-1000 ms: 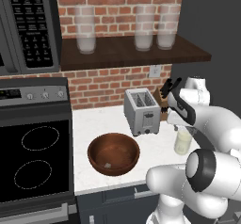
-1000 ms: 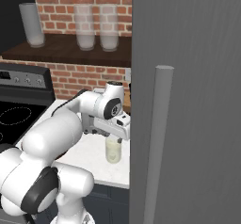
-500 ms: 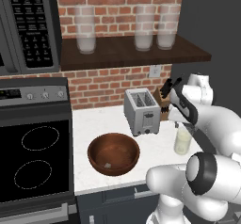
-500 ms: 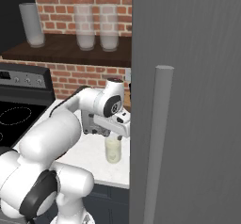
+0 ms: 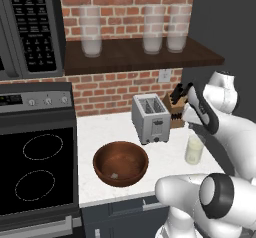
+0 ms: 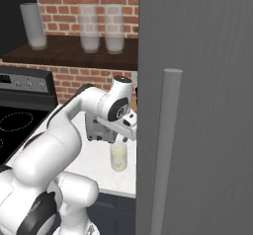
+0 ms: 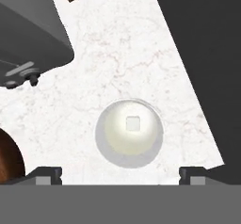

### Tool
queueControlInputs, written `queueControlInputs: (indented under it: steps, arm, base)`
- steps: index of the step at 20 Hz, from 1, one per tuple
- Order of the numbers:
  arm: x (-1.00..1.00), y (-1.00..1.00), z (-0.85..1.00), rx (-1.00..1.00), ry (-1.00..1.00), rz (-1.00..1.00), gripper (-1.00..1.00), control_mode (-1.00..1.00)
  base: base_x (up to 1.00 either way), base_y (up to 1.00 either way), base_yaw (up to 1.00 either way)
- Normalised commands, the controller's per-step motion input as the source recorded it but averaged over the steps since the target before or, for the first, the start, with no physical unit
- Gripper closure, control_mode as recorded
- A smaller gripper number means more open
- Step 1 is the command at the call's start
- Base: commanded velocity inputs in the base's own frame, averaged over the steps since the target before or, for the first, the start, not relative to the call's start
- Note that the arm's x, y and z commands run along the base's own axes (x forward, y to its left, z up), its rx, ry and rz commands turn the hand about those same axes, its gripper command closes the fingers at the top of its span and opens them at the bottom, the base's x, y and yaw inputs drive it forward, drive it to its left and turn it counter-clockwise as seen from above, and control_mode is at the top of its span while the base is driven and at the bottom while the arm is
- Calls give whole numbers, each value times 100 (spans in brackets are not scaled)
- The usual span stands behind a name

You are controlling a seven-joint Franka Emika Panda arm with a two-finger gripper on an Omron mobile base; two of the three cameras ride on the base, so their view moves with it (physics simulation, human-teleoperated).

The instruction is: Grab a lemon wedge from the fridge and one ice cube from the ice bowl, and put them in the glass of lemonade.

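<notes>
Glass of lemonade (image 7: 129, 133): upright on white counter (image 7: 122, 53), long axis vertical, mouth facing up; just right of toaster (image 5: 150, 118).
Ice cube (image 7: 133, 123): small pale square, afloat at centre of the lemonade.
Gripper (image 7: 121, 173): above the glass, pointing straight down, jaws spread wide, holding nothing.
Ice bowl (image 5: 120, 163): on counter, front left of toaster, one small pale cube inside.
Fridge (image 6: 197, 105): door shut, bar handle vertical.
Writing: microwave (image 5: 30, 27) keypad marks too small to read.

You see a brushed-metal toaster (image 5: 150, 118), a glossy dark wooden ice bowl (image 5: 120, 163), a white veined marble counter (image 7: 122, 53), and matt red brick wall (image 5: 120, 87).
</notes>
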Motion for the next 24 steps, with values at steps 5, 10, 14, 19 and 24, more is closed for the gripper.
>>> queueControlInputs:
  steps: [5, 10, 14, 19, 24]
  arm:
    - [0, 0, 9, 2, -13, 0, -100, -100]
    - [-9, 0, 13, 2, -15, 0, -100, -100]
    - [-42, 17, 6, 0, -17, 0, -100, -100]
    - [-60, 32, 6, -1, -9, 0, -100, -100]
    - [-72, 73, 52, -8, -6, 0, -100, -100]
  base:
    - [0, 0, 0]
    - [0, 0, 0]
    - [0, 0, 0]
    - [0, 0, 0]
    - [0, 0, 0]
